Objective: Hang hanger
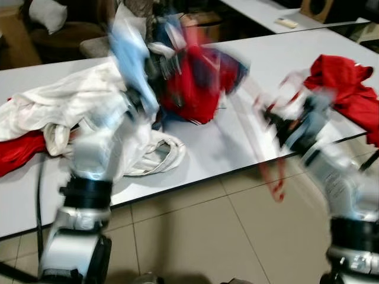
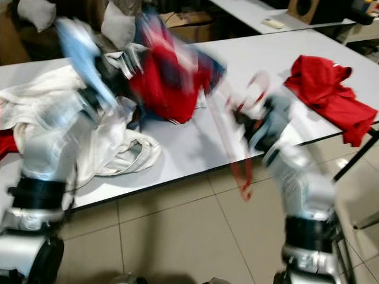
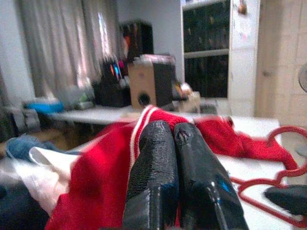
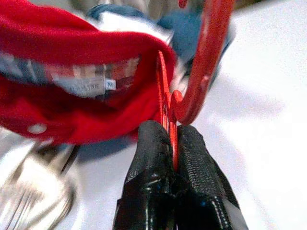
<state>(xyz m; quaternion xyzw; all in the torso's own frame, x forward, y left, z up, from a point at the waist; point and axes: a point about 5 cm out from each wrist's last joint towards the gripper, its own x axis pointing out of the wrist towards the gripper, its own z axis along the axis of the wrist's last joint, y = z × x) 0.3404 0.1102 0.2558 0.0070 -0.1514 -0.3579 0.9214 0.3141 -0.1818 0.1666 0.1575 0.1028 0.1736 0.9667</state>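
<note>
A red garment (image 1: 195, 89) with a plaid-lined collar and an M label (image 4: 86, 84) is lifted over the white table (image 1: 237, 148). My left gripper (image 3: 168, 132) is raised beside it, fingers pressed together on the red fabric near its white-striped collar. A red hanger (image 4: 211, 57) is pinched in my right gripper (image 4: 168, 132), which is shut on its thin wire just under the hook. The hanger (image 1: 269, 171) is a red smear reaching from the garment down past the table edge. Both arms are blurred by motion in the eye views.
A pile of white cloth (image 1: 59, 106) lies on the table's left part, with a red cloth (image 1: 18, 151) at its far left. Another red garment (image 1: 349, 89) sits at the table's right corner. Tiled floor (image 1: 207, 236) runs along the near table edge. A second table (image 1: 266, 15) stands behind.
</note>
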